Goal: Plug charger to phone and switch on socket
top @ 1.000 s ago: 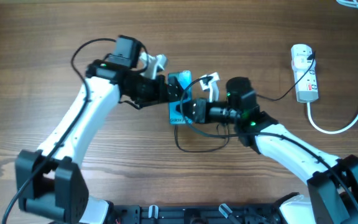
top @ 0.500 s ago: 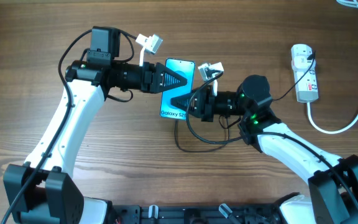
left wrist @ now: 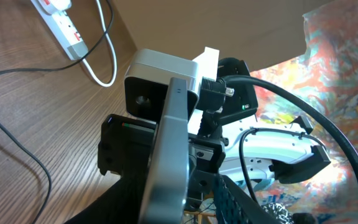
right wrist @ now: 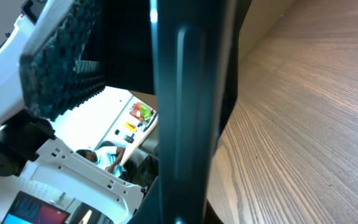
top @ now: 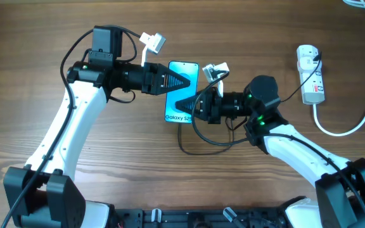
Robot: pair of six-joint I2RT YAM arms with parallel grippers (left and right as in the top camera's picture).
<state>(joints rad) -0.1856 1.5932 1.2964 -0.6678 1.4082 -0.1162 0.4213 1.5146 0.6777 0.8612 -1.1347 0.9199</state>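
Phone [top: 184, 95] was where we started: it sat over the middle of the table [top: 43, 38], turquoise screen up, caught between the two arms. In the wrist views it ran edge-on and looked to be raised off the wood.

We saw the left gripper [top: 185, 81] reaching in from the left, its dark fingers straddling the phone's upper part. We could not tell whether the pads were pressing on it or had a gap.

The right gripper [top: 185, 103] came from the right and was clenched tight at the phone's lower right edge. Whether it pinched the phone itself or the connector tip, we could not tell.

The charger [top: 287, 98] ran as a thin black line from the socket [top: 310, 75], passed under the right arm and looped on the table toward the near edge. From there it ran on beneath the raised phone. The grippers hid the tip, so we could not say whether it was seated.

We judged the plugging step to be in hand and unconfirmed. The switching step looked untouched: the socket lay toward the far right corner, well apart from both grippers, its red switch mark [left wrist: 74, 40] visible from the left wrist.

A thick white cord [top: 347, 126] curved along the right edge beside the socket. We judged the slack loop and the two crowded grippers to be the main hindrance.
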